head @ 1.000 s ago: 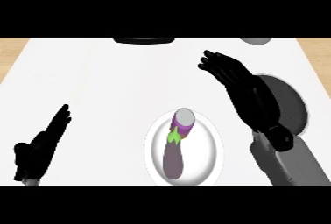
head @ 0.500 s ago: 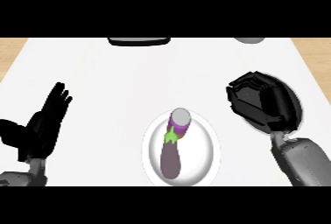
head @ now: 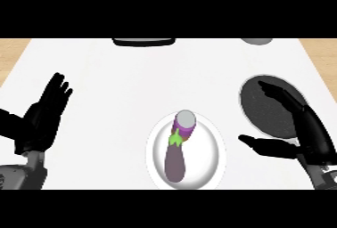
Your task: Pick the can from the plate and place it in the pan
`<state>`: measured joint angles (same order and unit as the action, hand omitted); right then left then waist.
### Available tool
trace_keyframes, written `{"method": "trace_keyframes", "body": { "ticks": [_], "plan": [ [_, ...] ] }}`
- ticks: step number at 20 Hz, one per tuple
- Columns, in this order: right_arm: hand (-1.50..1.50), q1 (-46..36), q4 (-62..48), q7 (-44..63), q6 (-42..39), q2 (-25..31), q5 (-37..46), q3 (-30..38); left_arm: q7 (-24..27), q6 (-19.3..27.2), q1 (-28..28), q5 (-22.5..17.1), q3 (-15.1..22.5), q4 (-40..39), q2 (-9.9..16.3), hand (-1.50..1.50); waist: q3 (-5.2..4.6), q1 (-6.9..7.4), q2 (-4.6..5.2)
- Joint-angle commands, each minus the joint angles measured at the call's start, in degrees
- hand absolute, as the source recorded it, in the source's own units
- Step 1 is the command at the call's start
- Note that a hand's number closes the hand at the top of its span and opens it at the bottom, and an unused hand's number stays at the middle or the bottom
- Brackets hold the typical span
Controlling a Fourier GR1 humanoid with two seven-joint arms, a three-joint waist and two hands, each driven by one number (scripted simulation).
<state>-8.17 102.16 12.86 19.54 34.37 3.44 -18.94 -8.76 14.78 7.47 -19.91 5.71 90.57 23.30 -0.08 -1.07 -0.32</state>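
Can (head: 185,125) lying on plate (head: 212,153) w/ eggplant (head: 174,160), mid tabletop (head: 132,80). My R hand (head: 299,129) fingers spread, over pan (head: 260,104). L hand (head: 43,118) open, resting at left edge.

I see my black left hand (head: 45,116) at the view's left edge, open, fingers straight and pointing up and slightly right, resting. Its grey forearm (head: 20,176) enters from the lower left corner. My black right hand (head: 299,129) sits at the right, open, fingers stretched up and leftward, thumb jutting out to the left below them, holding nothing.
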Motion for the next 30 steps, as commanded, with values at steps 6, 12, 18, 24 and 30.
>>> {"method": "trace_keyframes", "body": {
  "ticks": [6,12,18,24,30],
  "plan": [
    [-1.50,-15.21,1.01,21.01,-15.79,6.55,3.96,-4.61,-3.37,0.42,3.26,0.71,0.40,0.47,-1.66,0.00,-0.02,2.13,0.37],
    [-1.50,-27.18,-6.22,30.85,-25.55,-0.23,5.13,-10.64,-1.50,-2.19,2.62,0.73,-0.64,-0.91,-1.44,0.00,0.00,2.37,0.44],
    [-1.50,-29.37,-10.88,36.30,-40.75,-2.53,-4.44,-14.45,-1.96,-0.13,3.96,2.59,0.37,-2.12,-3.29,0.00,0.00,1.93,0.41],
    [-1.50,-32.83,-6.76,47.20,-45.98,-8.80,-3.66,-14.26,0.09,-0.82,1.29,4.29,0.02,-1.57,-4.95,0.00,0.04,1.16,0.17],
    [-1.50,-36.08,-11.07,50.02,-47.58,-12.13,3.11,-18.37,-2.18,-1.09,3.04,4.56,-1.16,-1.89,-4.68,0.00,0.04,1.33,0.19]
  ]
}}
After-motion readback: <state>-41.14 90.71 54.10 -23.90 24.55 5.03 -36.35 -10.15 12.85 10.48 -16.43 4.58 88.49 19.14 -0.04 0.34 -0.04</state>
